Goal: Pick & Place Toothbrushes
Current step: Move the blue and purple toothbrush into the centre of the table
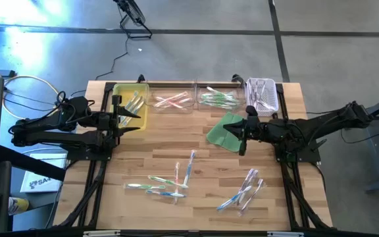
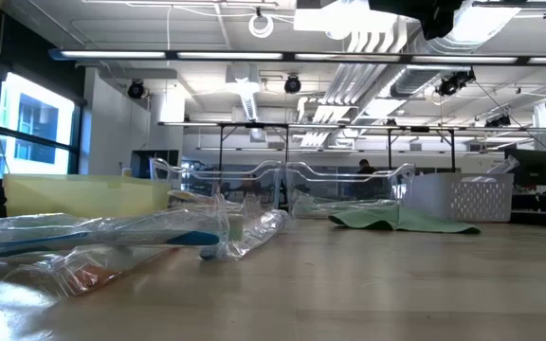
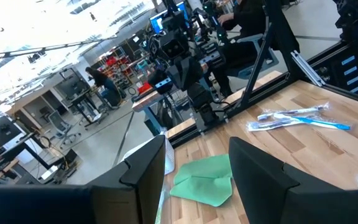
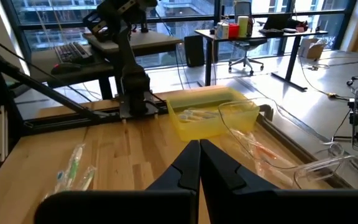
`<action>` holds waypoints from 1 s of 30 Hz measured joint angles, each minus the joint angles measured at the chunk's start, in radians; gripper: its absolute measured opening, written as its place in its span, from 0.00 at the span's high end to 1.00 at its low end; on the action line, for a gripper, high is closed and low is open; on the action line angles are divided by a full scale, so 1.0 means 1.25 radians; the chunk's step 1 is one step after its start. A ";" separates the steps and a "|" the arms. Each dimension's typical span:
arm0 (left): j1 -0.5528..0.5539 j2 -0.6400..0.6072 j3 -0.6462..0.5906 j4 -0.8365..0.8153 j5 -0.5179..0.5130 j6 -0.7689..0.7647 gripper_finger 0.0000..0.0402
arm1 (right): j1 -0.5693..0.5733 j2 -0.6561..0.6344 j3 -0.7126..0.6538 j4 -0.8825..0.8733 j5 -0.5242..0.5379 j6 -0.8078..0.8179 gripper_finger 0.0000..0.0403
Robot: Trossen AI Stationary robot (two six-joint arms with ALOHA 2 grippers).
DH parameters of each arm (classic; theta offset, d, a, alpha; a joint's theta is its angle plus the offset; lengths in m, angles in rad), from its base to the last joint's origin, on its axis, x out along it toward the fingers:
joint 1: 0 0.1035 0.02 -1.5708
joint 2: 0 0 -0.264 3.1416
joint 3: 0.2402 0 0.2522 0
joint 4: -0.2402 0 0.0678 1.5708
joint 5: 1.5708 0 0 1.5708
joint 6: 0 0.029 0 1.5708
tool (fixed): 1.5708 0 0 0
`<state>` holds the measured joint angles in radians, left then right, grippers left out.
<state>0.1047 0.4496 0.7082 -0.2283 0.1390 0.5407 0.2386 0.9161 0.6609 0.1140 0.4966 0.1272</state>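
Note:
Wrapped toothbrushes lie loose on the wooden table in two clusters, one near the front middle (image 1: 170,181) and one at the front right (image 1: 243,191); the left wrist view shows the front-right cluster (image 3: 297,118), the right wrist view the other (image 4: 73,169). More toothbrushes lie in the yellow bin (image 1: 131,105), the two clear bins (image 1: 173,100) (image 1: 219,99) and the white basket (image 1: 262,94). My left gripper (image 1: 133,117) (image 3: 197,146) hovers open beside the yellow bin, with nothing between its fingers. My right gripper (image 1: 241,130) (image 4: 199,146) is shut and empty, high above the green cloth (image 1: 224,130).
The bins and basket stand in a row along the table's far edge. The green cloth (image 2: 396,220) lies flat just in front of them, right of centre. Bare wood lies between the two toothbrush clusters and the row of bins.

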 joint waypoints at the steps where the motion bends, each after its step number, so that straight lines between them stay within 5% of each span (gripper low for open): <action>1: 0.000 0.000 0.000 0.000 0.000 0.000 0.57 | 0.007 0.000 0.000 0.000 0.003 0.000 0.99; 13: 0.000 0.000 0.000 0.000 -0.003 -0.003 0.57 | 0.104 0.005 0.000 -0.021 0.002 0.012 0.99; 30: 0.000 0.000 0.000 -0.006 -0.002 -0.023 0.57 | 0.211 0.005 0.000 -0.306 -0.002 0.321 0.99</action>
<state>0.1047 0.4492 0.7082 -0.2363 0.1359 0.5125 0.5023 0.9218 0.6609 -0.2682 0.4938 0.5288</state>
